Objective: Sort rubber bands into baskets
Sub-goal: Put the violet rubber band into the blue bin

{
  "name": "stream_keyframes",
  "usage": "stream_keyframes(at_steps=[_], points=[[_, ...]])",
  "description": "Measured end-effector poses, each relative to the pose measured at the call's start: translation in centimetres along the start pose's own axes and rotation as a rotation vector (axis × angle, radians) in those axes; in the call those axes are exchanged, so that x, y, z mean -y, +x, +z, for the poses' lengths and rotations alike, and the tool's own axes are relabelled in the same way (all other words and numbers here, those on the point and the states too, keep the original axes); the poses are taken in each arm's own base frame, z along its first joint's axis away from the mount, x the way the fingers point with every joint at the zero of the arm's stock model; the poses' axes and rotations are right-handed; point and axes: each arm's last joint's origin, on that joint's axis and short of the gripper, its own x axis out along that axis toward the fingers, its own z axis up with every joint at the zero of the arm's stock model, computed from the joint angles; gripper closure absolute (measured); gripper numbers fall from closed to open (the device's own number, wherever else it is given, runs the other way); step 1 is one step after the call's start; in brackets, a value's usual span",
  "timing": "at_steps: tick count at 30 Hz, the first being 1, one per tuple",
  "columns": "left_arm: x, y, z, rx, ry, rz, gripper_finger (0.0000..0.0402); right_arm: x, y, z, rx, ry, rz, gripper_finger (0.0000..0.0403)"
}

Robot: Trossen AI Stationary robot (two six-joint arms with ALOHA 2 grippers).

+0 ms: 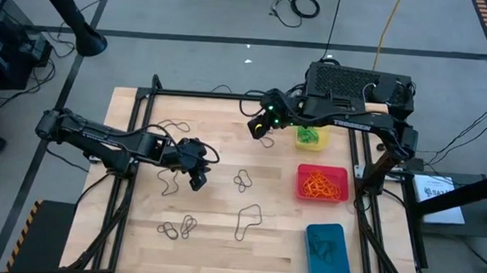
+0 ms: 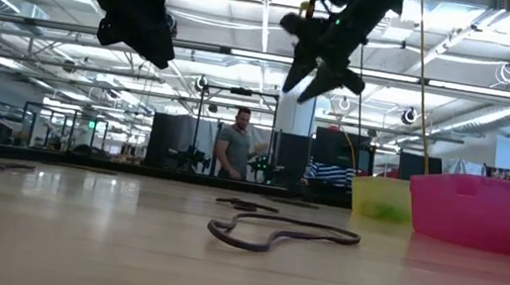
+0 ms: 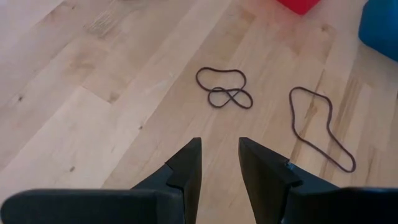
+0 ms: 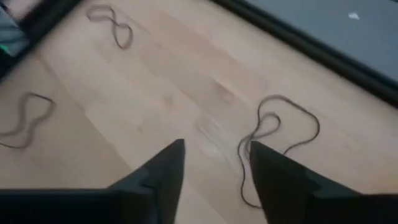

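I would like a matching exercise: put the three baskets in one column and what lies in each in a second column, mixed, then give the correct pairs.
Column one:
1. yellow basket
2. red basket
3. blue basket

Column two:
A. orange rubber bands
B. dark rubber bands
C. green rubber bands

Pairs: 1-C, 2-A, 3-B.

Grey floor [image 1: 234,17] with black cables [image 1: 298,4], ceiling strip lights [image 2: 469,43], person [image 2: 233,144] standing beyond the table
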Motion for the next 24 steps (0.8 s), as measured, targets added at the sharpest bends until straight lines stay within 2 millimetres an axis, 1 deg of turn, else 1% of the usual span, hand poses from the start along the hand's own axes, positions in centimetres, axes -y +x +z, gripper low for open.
stream_keyframes(at_steps=[3,6,11,14,17,20,24], points=[[0.0,0.0,0.0,0.002,0.0,0.003,0.0288,0.3,1.8,-0.5,-0.052,-0.005,-0.037,0.0206],[0.0,0.0,0.0,0.002,0.0,0.004,0.0288,1.1,4.3,-1.1,-0.13,0.017,-0.096,0.0186],[0.0,0.0,0.0,0.001,-0.001,0.005,0.0288,2.9,8.5,-1.9,-0.178,0.019,-0.235,0.018],[-0.1,0.0,-0.1,-0.004,-0.006,0.009,0.0288,3.9,10.1,-2.4,-0.223,0.013,-0.276,0.0185],[-0.1,0.0,-0.1,-0.012,-0.004,0.015,0.0288,5.1,11.3,-2.8,-0.277,0.037,-0.317,0.019],[-0.1,0.0,-0.1,-0.01,-0.004,0.014,0.0288,6.1,12.2,-2.9,-0.29,0.08,-0.349,0.0192],[-0.2,0.0,-0.1,-0.005,-0.007,0.021,0.0288,6.8,12.5,-2.6,-0.282,0.111,-0.36,0.0193]])
